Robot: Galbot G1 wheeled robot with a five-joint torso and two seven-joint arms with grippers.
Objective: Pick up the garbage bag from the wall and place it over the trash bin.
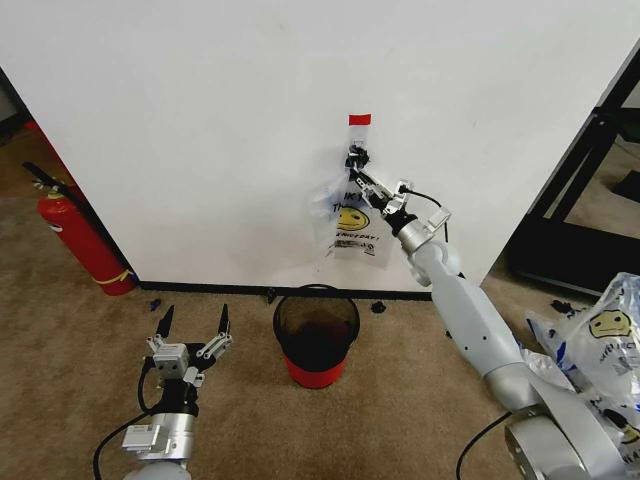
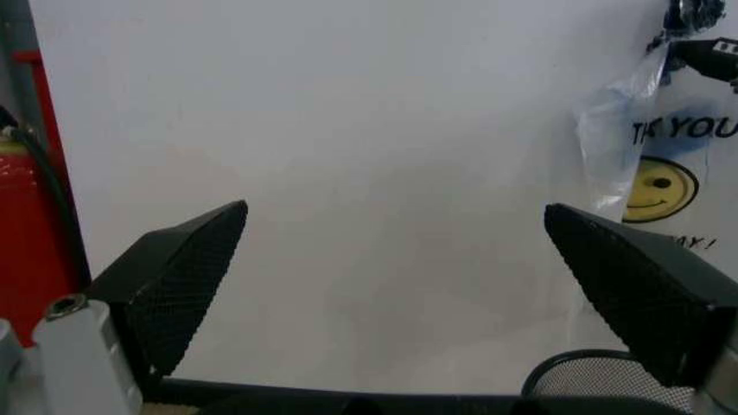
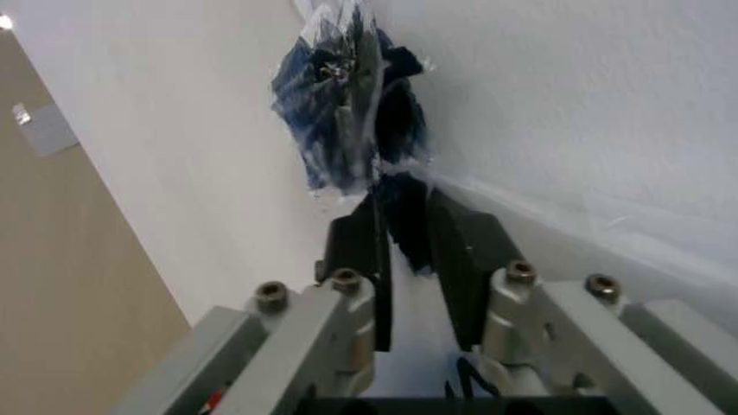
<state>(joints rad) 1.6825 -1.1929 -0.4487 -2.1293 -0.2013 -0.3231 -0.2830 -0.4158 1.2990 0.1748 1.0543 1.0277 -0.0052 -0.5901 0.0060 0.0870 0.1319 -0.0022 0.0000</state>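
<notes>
garbage bag [image 1: 352, 222]: hanging on wall [image 1: 200, 130] | trash bin [image 1: 316, 338]: upright below

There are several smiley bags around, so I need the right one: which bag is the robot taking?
Find the white wall and its red tape mark. The garbage bag hangs just below it, above the trash bin, its top pinched by the right end effector. The heap of bags lies on the floor instead.

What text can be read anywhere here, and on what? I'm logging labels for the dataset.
"K YOU": black print on the garbage bag hanging on the wall, first letters hidden by a fold.
Small dark line under its yellow smiley: ends in "AY!", the rest is unreadable.
Bags heaped at the right: print too blurred.
</notes>
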